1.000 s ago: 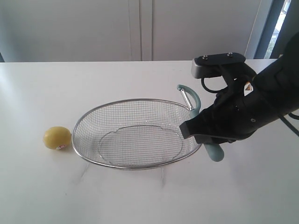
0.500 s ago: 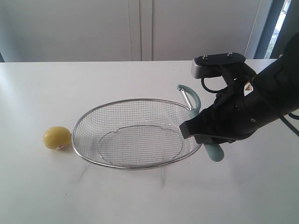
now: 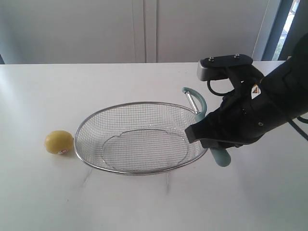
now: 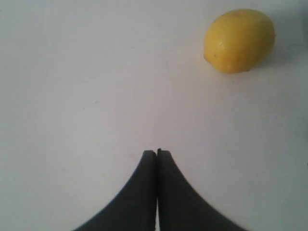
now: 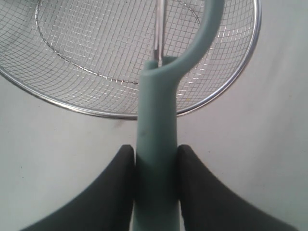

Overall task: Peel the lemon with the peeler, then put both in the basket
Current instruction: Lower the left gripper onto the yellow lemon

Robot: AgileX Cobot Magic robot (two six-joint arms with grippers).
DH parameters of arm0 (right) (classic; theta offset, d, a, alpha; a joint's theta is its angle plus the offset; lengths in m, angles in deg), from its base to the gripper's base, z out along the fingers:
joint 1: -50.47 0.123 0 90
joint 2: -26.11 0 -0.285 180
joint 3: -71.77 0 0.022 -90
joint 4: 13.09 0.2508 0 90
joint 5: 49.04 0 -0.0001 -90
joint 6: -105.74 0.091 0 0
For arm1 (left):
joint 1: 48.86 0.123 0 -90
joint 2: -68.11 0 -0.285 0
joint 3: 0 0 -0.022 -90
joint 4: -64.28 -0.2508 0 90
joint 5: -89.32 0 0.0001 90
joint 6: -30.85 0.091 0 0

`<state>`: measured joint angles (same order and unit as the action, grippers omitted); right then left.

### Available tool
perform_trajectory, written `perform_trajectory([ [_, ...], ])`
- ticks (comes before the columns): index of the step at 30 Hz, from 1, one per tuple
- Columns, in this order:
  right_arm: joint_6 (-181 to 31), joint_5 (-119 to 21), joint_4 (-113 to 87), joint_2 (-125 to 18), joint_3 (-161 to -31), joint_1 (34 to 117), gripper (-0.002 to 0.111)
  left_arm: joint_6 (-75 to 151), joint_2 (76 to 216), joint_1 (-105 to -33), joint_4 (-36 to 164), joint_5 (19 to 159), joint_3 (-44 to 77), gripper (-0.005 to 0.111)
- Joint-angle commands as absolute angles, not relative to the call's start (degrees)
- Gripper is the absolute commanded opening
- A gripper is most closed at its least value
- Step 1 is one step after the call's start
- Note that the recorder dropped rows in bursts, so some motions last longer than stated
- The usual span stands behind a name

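The lemon (image 3: 58, 142) sits unpeeled on the table (image 3: 144, 202), left of the basket (image 3: 130, 103), with the left end effector (image 4: 157, 153) clenched empty nearby. Right of the basket, the right end effector (image 5: 155, 154) grasps the peeler (image 3: 195, 101) by its handle. Only the left end effector has shifted over the last second, so peeling hasn't begun.

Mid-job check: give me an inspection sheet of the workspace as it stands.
Surface: white table.
Job's things: lemon on the table left of the basket, skin looks whole; peeler at the basket's right rim; basket holds nothing.
Clutter: nothing seen.
End effectors: left end effector shut, empty, near the lemon; right end effector shut on the peeler's handle.
Cables: black cable loops at the right wrist.
Surroundings: pale cabinet doors behind.
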<state>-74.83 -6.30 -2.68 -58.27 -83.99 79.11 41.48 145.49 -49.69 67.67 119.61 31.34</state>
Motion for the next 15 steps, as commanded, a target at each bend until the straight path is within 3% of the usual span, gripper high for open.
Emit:
perform_trajectory([
  [1,-75.47,-6.91,-2.34,-57.75,-83.83,78.81,0.000,47.10,149.78,-49.58,73.51,121.04,27.88,0.000],
  [15,-75.50,-7.14,-2.34,-57.75,-83.83,78.81,0.000,56.83,161.37,-49.58,83.68,126.42,19.74,0.000],
])
